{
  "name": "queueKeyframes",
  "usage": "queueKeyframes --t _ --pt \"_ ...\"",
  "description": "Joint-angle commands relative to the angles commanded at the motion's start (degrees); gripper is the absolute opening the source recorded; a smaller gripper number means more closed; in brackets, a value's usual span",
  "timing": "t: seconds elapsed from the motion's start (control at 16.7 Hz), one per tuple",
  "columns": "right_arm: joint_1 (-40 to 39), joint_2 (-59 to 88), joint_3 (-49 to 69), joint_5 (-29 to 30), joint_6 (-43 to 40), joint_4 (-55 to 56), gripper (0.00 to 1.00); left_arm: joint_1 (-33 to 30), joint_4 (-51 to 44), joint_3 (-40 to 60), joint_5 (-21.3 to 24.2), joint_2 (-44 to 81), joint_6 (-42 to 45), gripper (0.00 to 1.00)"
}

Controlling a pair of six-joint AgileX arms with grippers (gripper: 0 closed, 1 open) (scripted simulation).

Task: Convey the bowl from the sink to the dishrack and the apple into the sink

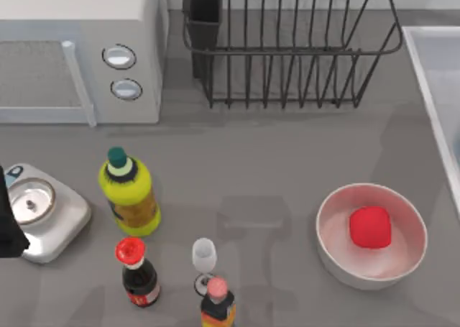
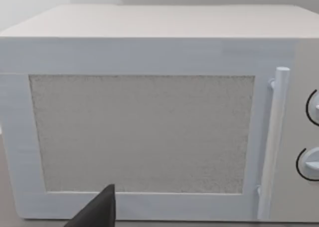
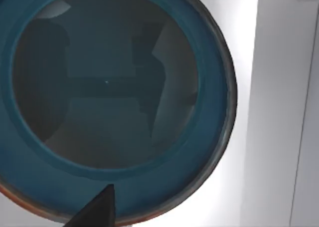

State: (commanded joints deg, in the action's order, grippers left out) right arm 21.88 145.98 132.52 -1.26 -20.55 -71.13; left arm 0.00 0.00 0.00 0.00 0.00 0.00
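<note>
The bowl [image 3: 107,95], teal-blue with a thin reddish line near its rim, lies in the sink [image 3: 279,112], seen from straight above in the right wrist view, with the pale basin floor and raised rim beside it. A dark fingertip of the right gripper juts in at that view's edge, just over the bowl's rim; whether the fingers are apart or closed cannot be told. The step in hand looks like the approach to pick up the bowl, which appears not yet lifted. Next the right gripper would need to settle onto the rim, close on it, and carry the bowl to the dishrack [image 1: 287,54], which stands empty at the back of the table, left of the sink [image 1: 438,68]. The apple [image 1: 370,226] rests inside the white bowl [image 1: 330,251] near the front right, awaiting its own move. The left arm [image 1: 8,226] is parked at the left edge, its camera facing the microwave [image 2: 149,127]; its fingers' state cannot be told.
</note>
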Motion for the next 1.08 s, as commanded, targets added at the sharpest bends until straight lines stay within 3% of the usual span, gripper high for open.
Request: queueKeyframes --t 0.54,1.08 --pt "0.0 1.6 1.1 -0.3 0.0 0.5 1.00 0.0 0.0 0.0 0.0 0.0 0.0 1.00" --pt "-0.2 9.0 -5.8 -0.2 0.4 14.8 1.00 0.0 0.0 0.0 0.0 0.0 0.0 1.00"
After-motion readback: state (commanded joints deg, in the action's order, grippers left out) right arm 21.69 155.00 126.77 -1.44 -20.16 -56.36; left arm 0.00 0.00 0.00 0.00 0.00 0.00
